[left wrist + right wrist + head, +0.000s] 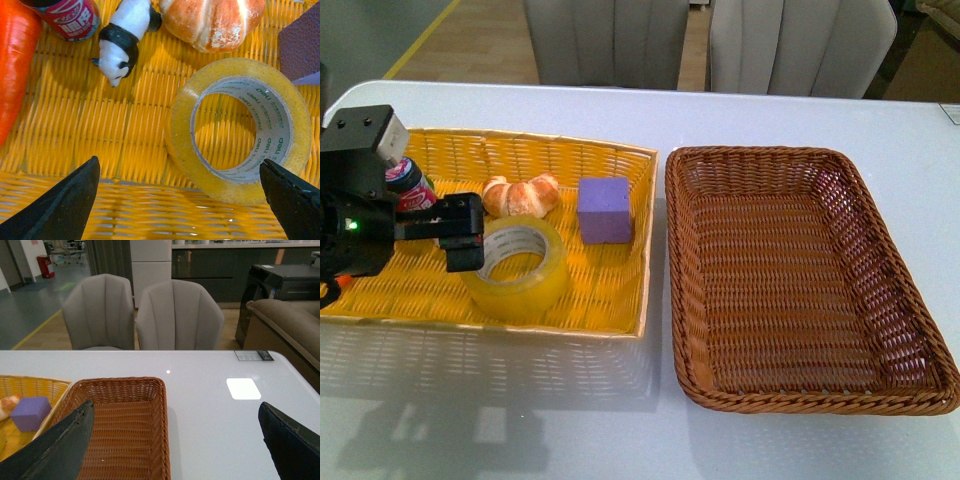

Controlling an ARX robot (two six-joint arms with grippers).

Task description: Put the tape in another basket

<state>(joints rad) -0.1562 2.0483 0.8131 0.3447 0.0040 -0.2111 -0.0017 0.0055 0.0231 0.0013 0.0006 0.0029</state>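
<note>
**Fingers spread over the flat-lying tape**

Filling the front view: a white table (pixel 800 110), carrying two baskets side by side. At right of frame, the brown basket (pixel 810 152), holding nothing, so probably meant as the drop spot. At left, the yellow basket (pixel 610 290), crowded. At its lower middle, the tape (pixel 515 268), resting flat on one face, hole and axis pointing straight up; round in plan, so no long side to favour. Just up and right, a purple cube (pixel 605 210); above, a piece of bread (pixel 522 195), both near the tape. Left fingers (pixel 65 205) wide apart, clamped on nothing, hanging over the tape, likely spread to straddle its broad rim. Right fingers (pixel 55 450) likewise apart and empty, facing the brown basket.
</note>
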